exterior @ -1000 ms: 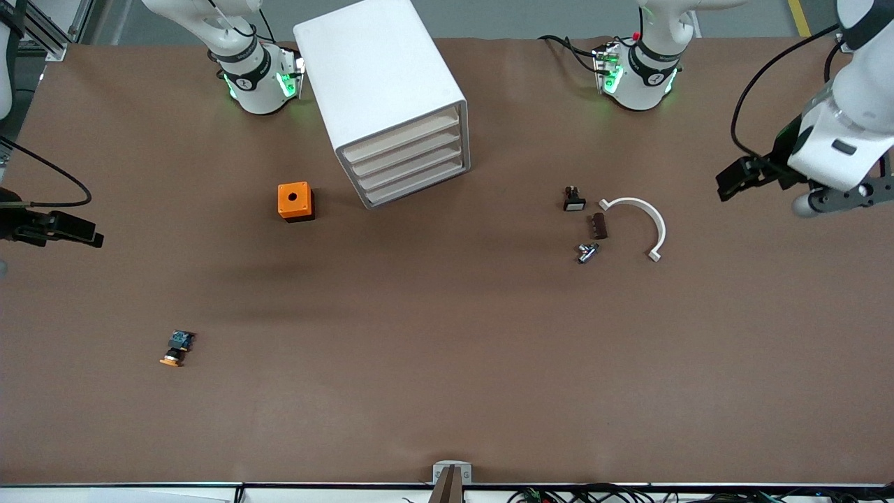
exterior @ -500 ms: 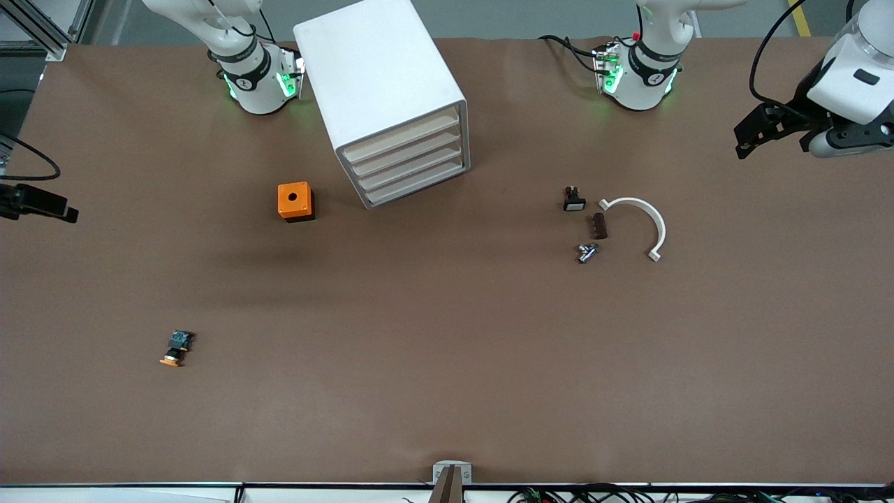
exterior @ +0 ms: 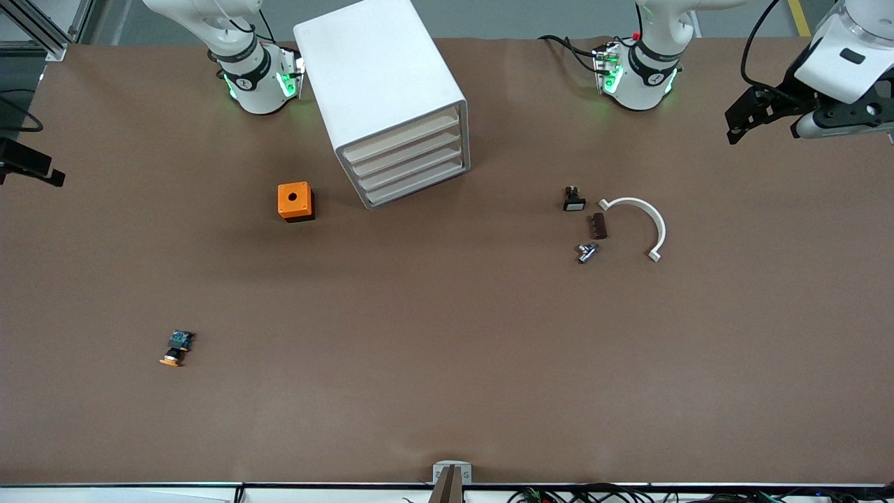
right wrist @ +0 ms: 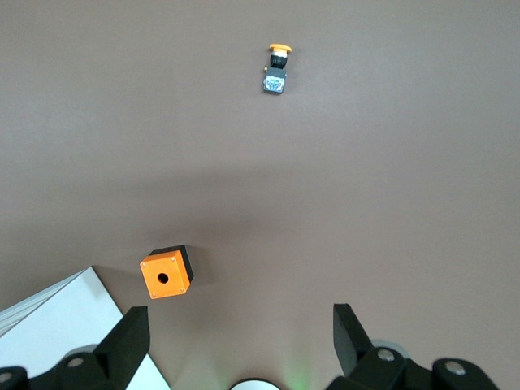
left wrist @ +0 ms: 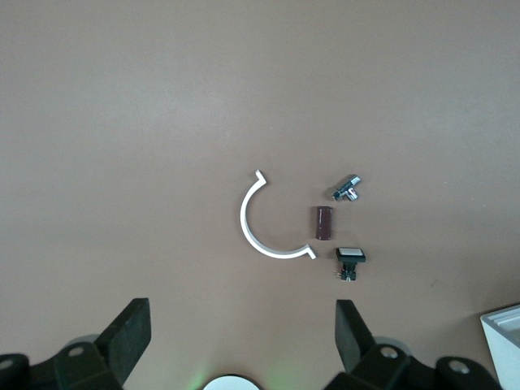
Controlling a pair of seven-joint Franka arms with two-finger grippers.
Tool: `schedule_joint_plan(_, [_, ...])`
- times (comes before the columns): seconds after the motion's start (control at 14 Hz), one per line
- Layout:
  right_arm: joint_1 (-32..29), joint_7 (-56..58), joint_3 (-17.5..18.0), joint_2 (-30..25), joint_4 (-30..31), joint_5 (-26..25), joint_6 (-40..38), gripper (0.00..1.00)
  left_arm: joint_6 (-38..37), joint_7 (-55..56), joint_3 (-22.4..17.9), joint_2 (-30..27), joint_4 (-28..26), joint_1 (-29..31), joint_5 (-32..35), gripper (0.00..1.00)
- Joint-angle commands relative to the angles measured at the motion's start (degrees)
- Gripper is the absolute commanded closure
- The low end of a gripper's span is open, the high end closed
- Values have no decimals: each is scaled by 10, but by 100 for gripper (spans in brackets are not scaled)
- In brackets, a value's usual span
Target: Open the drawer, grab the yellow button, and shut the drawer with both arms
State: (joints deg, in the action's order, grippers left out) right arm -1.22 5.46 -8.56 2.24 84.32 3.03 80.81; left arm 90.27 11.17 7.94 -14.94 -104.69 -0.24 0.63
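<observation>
The button (exterior: 176, 348), with an orange cap, black body and blue-green rear, lies on the table near the right arm's end, nearer to the front camera than the orange box; it also shows in the right wrist view (right wrist: 276, 69). The white drawer cabinet (exterior: 391, 98) stands between the arm bases with all its drawers (exterior: 408, 166) shut. My left gripper (exterior: 740, 119) hangs open and empty over the left arm's end of the table (left wrist: 241, 333). My right gripper (exterior: 49, 173) hangs open and empty at the table's edge at the right arm's end (right wrist: 240, 337).
An orange cube with a black hole (exterior: 295, 201) sits beside the cabinet. A white arc (exterior: 639, 223), a brown cylinder (exterior: 599, 226), a metal fitting (exterior: 587, 252) and a black part with a white face (exterior: 574, 200) lie together toward the left arm's end.
Both grippers have drawn back toward the bases' side of the table; the right one has also moved outward toward the table's edge. Nothing on the table has moved.
</observation>
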Motion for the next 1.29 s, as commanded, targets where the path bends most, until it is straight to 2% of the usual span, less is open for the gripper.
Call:
schedule_joint_plan(0.0, [17,6,6,-24,27,-20,10,0,12,-14,0,-18,-19,1,-9,0])
schedule_joint_plan(0.14, [18,5,17,-36,34,-28,20,0,12,-21,-1,-23,-24,5,-9,0])
schedule_joint_plan(0.29, [-15,5,56,-50,46,-28,29,0,20,-54,-6,-19,-19,8,-9,0])
schedule_joint_plan(0.36, [-18,4,63,-62,60,-28,36,0,23,-54,-7,-16,-15,9,-9,0])
schedule_joint_plan(0.57, [-10,2,58,-97,107,-28,65,0,21,-49,-8,7,14,9,-12,0])
schedule_joint_plan(0.86, [1,1,30,-99,110,-22,65,0,18,-53,-19,36,57,10,-12,0])
schedule_joint_plan(1.07, [0,1,30,-101,110,-22,59,0,14,-51,-19,63,86,9,-12,0])
schedule_joint_plan(1.21, [-1,2,30,-101,110,-22,59,0,14,-52,-19,66,86,9,-12,0])
